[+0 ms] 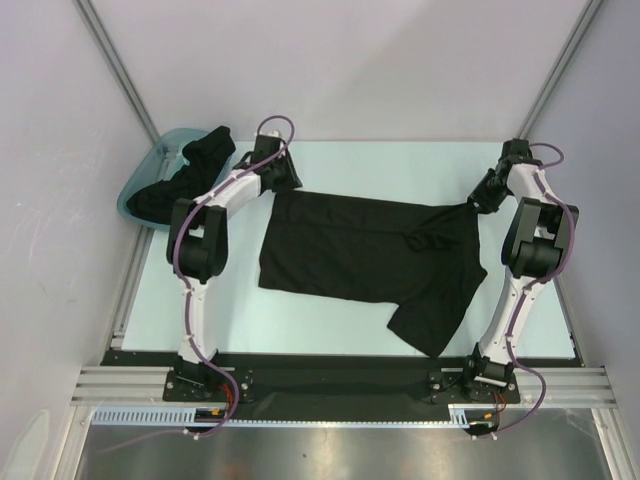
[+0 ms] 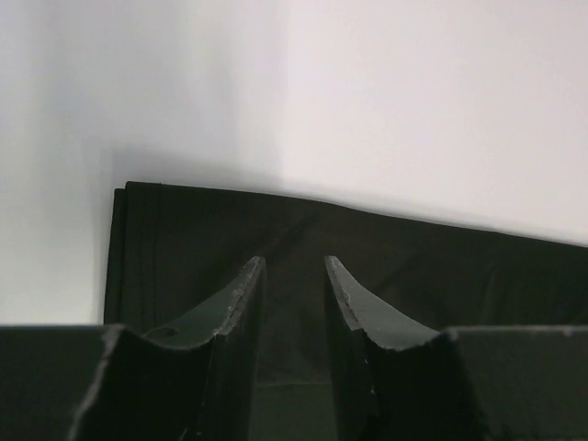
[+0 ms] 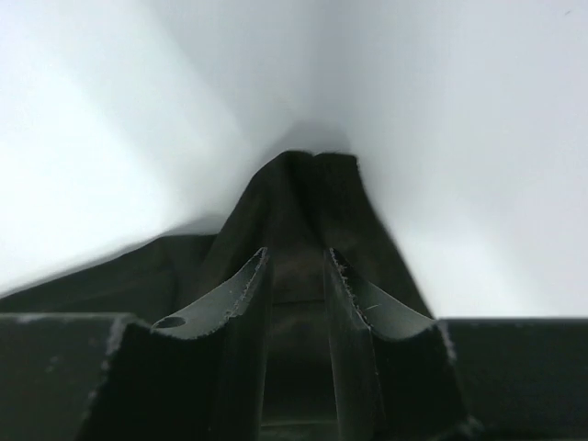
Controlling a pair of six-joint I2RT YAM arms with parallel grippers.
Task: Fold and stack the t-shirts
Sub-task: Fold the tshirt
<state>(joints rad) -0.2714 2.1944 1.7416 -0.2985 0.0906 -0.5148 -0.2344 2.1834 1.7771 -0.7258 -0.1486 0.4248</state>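
One black t-shirt (image 1: 360, 250) lies spread on the pale table, a sleeve trailing toward the near right. My left gripper (image 1: 283, 180) sits at its far left corner. In the left wrist view its fingers (image 2: 294, 262) stand apart over the flat shirt edge (image 2: 413, 266), with only cloth showing behind the gap. My right gripper (image 1: 478, 203) is at the shirt's far right corner. Its jaws (image 3: 296, 253) are parted too, and the cloth (image 3: 303, 184) bunches into a peak just beyond the fingertips. More black t-shirts (image 1: 190, 170) are heaped in the tub at far left.
The teal plastic tub (image 1: 136, 185) stands at the table's far left corner, beside the left arm's elbow. White walls enclose the table at the back and on both sides. The arm bases are at the near edge on a metal rail (image 1: 340, 385).
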